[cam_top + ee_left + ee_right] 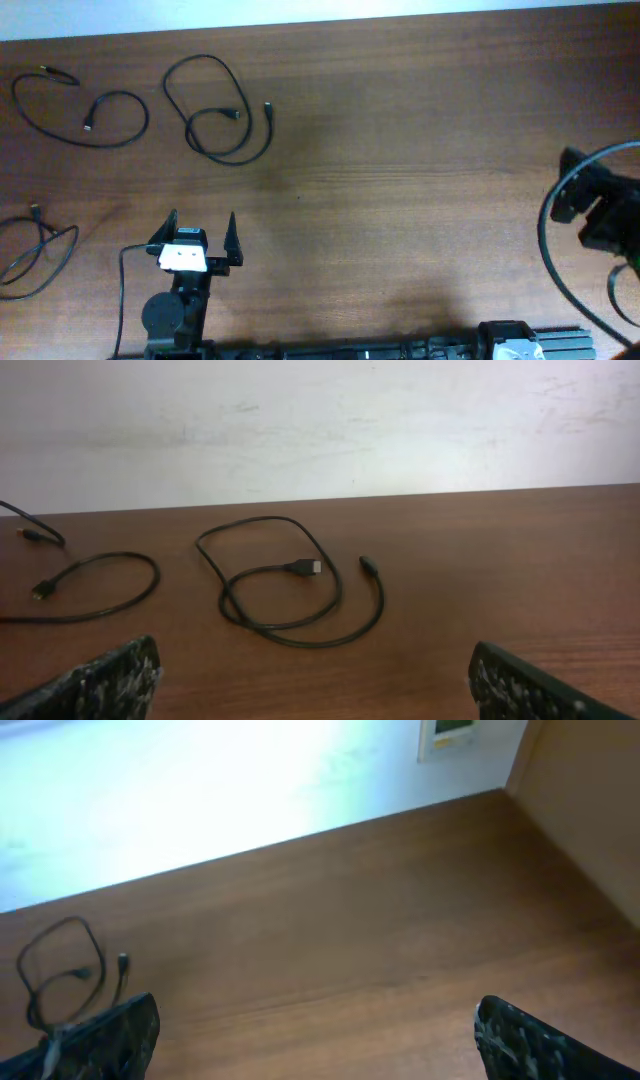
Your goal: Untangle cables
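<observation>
Surface: brown wooden table (400, 150) below a pale wall (400, 420).
Cables: three thin black cords lie at the table's left side: a looped cable (303, 568), a second cable (155, 575) beside it, and a third cable (36, 211) apart at the left edge.
Arrangement: the cords look separated; only the looped cable and the one at the left edge cross themselves, probably the remaining tangles.
Left gripper (203, 228): spread wide, empty, aimed at the looped cable, seemingly lined up to approach.
Right gripper (315, 1030): spread, empty, well apart from every cord.
Writing: a white tag (182, 258) on the left arm and a wall plate (450, 732) are both unreadable.
</observation>
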